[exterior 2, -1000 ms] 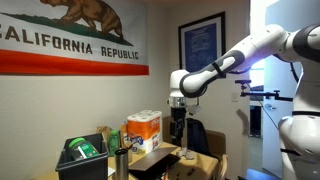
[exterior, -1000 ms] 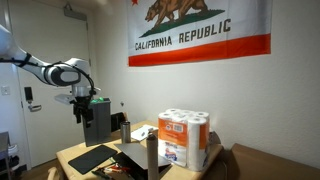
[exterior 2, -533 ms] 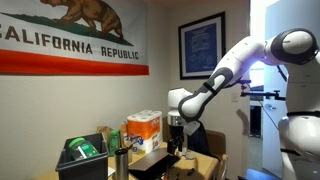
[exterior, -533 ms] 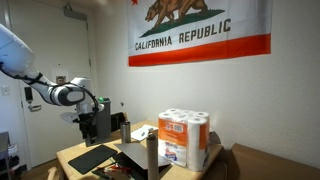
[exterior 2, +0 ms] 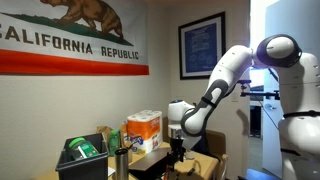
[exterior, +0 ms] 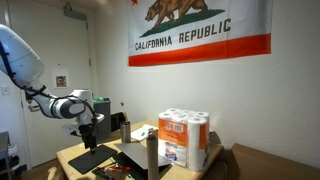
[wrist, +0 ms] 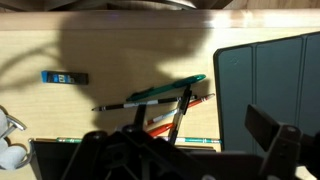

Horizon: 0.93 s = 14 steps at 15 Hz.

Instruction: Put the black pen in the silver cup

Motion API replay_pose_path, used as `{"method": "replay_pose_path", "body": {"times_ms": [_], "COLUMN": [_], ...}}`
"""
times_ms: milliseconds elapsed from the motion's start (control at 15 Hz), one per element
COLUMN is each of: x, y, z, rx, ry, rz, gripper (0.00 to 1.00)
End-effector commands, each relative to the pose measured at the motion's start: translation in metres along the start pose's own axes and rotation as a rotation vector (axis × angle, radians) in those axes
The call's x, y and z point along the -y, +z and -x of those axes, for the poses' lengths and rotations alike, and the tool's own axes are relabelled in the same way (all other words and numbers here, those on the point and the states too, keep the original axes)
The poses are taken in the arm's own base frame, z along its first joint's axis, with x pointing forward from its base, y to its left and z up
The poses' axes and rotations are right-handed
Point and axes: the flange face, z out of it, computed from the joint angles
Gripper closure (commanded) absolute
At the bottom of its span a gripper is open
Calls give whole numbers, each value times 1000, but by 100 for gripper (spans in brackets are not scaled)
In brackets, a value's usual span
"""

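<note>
In an exterior view the gripper (exterior: 88,130) hung low at centre left, the silver cup (exterior: 125,130) just to its right; the wrist view showed jaws apart above the black pen (wrist: 180,110) mid-frame, apparently poised to grasp.

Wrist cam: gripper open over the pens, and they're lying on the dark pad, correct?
No. The wrist view shows the pens lying on the bare wooden table, beside the dark pad, not on it. The gripper is open over them.
</note>
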Motion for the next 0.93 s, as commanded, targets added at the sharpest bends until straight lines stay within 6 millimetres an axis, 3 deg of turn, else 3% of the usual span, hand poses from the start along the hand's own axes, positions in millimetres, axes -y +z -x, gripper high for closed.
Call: {"method": "replay_pose_path", "body": {"times_ms": [0, 533, 867], "x": [-1, -1, -17], "y": [3, 69, 104], "z": [-1, -20, -51], "rx": [2, -7, -34], "ry": [6, 24, 65], "rz": [-3, -15, 2], "gripper": [0, 0, 0]}}
